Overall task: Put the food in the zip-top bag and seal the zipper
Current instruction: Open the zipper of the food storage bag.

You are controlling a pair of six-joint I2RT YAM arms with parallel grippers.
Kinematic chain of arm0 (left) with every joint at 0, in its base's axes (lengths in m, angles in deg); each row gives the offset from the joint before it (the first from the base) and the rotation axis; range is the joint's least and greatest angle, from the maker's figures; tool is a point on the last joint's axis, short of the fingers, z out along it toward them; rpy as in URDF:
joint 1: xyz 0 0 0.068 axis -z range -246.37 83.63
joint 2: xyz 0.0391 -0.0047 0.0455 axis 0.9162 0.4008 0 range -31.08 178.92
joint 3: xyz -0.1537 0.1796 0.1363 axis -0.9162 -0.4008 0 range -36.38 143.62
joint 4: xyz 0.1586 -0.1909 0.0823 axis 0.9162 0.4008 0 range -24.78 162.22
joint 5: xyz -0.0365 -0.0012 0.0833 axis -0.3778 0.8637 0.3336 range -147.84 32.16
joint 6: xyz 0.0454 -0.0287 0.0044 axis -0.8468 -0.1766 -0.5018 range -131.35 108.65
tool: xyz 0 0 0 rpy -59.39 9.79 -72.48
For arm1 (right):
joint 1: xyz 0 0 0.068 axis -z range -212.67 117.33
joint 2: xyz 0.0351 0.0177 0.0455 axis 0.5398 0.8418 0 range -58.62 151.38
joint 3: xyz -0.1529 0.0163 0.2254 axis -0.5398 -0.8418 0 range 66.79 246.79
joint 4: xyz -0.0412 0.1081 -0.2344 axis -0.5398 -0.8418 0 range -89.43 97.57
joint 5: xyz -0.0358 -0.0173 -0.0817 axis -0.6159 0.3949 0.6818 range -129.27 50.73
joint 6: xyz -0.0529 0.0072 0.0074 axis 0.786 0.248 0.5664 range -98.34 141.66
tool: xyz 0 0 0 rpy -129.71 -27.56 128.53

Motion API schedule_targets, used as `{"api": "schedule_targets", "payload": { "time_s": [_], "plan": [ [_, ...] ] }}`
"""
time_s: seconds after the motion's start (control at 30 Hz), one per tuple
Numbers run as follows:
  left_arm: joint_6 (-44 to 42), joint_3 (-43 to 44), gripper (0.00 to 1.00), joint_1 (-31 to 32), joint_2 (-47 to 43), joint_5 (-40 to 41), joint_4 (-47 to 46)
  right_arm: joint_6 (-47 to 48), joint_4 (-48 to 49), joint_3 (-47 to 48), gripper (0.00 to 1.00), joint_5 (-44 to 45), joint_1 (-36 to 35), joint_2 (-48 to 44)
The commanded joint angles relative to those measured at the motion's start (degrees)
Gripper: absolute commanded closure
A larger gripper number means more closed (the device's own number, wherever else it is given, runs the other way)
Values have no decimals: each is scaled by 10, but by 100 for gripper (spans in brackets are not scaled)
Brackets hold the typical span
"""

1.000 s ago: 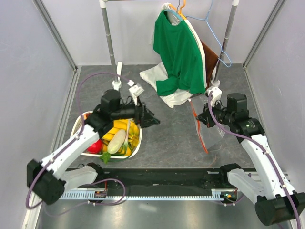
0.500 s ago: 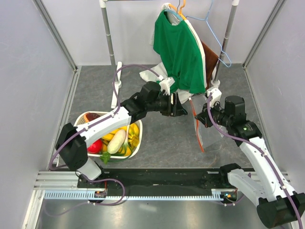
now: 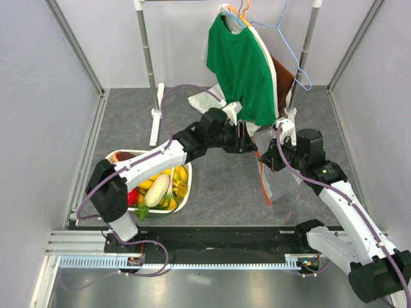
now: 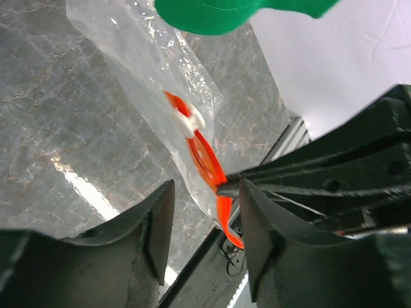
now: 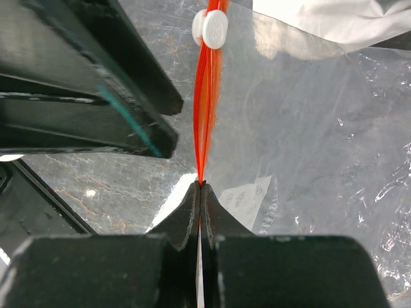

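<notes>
So far, all the food [image 3: 157, 189] lies in the white basket [image 3: 182, 204], none of it bagged. Farther on, the right pincer [image 5: 200, 186] is clamped on the zipper [image 5: 207, 96], holding the zip-top bag [image 5: 308, 128] up; the left pincer [image 4: 203, 196] stands open beside it.

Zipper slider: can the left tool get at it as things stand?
Probably yes. The left tool is open, and the white slider lies just ahead of its gap with nothing between. The right tool pinches the zipper close by, so room is tight.

Left fingers [image 4: 154, 231] apart, right fingers [image 5: 185, 217] pinched
</notes>
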Motion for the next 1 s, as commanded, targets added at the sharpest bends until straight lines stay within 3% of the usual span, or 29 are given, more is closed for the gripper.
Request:
{"api": "schedule_targets", "payload": {
  "time_s": [0.0,0.47,0.63,0.7,0.77,0.8,0.97],
  "plan": [
    [19,18,50,1,19,27,-18,-16,33,0,100,15,-11,-2],
    [48,21,54,1,40,12,-30,-17,30,3,100,26,-34,2],
    [69,6,59,-1,50,-8,-37,-12,32,8,100,25,-39,2],
    [72,2,68,-1,53,-21,-49,-12,32,9,100,25,-40,3],
    [72,2,82,-1,53,-36,-53,-19,31,10,100,28,-40,5],
    [72,-1,96,-4,52,-42,-59,-23,31,11,100,30,-40,8],
    [87,-30,98,-23,32,-77,-67,-47,29,0,100,109,-39,11]
  ]
}}
